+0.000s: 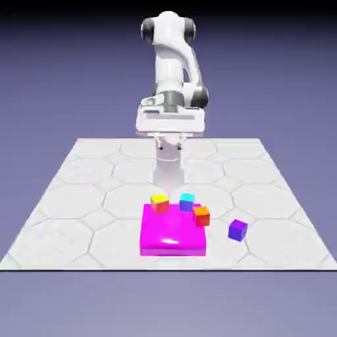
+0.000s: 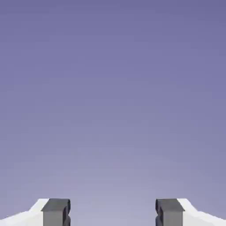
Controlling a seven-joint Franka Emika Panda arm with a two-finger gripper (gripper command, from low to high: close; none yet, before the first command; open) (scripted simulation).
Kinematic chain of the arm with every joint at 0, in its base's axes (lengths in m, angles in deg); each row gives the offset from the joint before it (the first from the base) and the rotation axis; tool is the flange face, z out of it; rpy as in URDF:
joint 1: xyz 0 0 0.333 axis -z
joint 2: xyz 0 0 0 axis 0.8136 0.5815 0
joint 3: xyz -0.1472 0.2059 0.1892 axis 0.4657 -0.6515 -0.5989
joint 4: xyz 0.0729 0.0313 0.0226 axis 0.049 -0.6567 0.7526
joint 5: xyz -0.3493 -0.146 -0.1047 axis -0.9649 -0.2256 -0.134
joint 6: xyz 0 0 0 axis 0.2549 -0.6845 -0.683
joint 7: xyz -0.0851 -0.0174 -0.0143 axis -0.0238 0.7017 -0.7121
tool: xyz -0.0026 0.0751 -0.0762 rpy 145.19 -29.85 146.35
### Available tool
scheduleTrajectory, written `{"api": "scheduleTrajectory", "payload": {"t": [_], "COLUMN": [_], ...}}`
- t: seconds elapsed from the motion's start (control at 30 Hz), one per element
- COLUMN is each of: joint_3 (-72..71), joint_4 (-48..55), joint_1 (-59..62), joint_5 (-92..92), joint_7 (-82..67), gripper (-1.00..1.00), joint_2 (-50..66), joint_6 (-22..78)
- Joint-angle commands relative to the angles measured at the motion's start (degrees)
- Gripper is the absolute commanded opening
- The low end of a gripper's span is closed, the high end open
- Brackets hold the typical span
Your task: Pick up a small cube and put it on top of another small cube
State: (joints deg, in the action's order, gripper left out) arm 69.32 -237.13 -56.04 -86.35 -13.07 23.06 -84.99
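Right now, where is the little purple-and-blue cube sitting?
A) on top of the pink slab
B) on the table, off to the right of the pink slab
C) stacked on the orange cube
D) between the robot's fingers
B: the small cube rests alone on the table, apart from the magenta slab, at the exterior view's right.
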Motion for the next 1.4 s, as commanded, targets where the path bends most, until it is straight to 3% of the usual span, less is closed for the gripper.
{"api": "scheduleTrajectory", "payload": {"t": [0.0, 0.67, 0.93, 0.97, 1.17, 1.37], "joint_3": [-0.6, -12.0, -11.6, -11.6, -12.0, -19.2], "joint_4": [0.9, 18.2, 19.5, 19.5, 18.3, 16.8], "joint_1": [-0.8, -15.9, -17.2, -17.2, -16.0, -6.1], "joint_5": [0.6, 11.7, 11.3, 11.3, 11.7, 18.0], "joint_7": [2.5, 52.2, 52.2, 52.2, 52.4, 40.2], "gripper": [0.00, 0.00, 0.00, -1.00, -1.00, -1.00], "joint_2": [2.1, 43.6, 54.8, 54.8, 44.5, 32.0], "joint_6": [1.1, 22.8, 13.0, 13.0, 22.2, 31.1]}}
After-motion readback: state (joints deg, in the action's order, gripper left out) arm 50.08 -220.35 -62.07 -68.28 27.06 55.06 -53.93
